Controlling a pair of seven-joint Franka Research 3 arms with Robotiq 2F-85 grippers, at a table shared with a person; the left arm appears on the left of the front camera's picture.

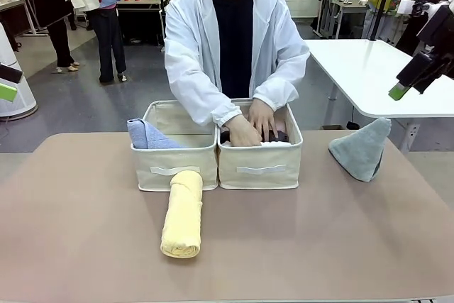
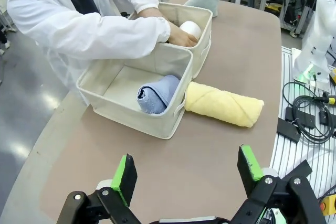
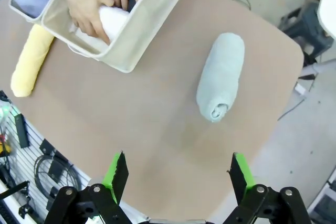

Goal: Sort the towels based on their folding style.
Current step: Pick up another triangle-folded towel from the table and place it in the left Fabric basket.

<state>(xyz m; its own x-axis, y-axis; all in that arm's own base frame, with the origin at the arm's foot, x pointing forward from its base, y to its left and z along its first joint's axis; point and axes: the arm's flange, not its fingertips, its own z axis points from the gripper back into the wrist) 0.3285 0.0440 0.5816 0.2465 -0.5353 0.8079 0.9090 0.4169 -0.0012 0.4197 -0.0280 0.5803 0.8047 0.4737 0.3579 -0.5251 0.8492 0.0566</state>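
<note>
Both arms are up off the worktop [image 1: 85, 232], a smooth, matte, tan slab with rounded corners. The left claw [image 2: 187, 165] hangs out past the left side with its green-padded fingers spread wide and nothing between them. It's the same with the right claw [image 3: 178, 165]: it is fully splayed and empty, above bare surface on the right side.

Two cream fabric bins sit side by side at the middle of the far edge, walls touching. They are soft-sided and boxy, each with a flat strap handle on the front. In the left bin [image 1: 174, 161] a light blue towel [image 1: 145, 135] leans into the left corner, a plush terry fold that narrows toward one end. In the right bin [image 1: 259, 161], the person's hands [image 1: 243, 133] are down inside, pressing on a white roll [image 3: 113, 20], a fat, fluffy cylinder lying along the front wall.

Out on the open worktop, the pale yellow roll [image 1: 182, 214] is a long nubby cylinder with diagonal wrap lines. One end butts against the left bin's front wall, and the other points at the near edge. Toward the far right corner, well apart from the bins, stands the grey-green cone fold [image 1: 362, 150], with a broad base and its tip raised and tilted.
</note>
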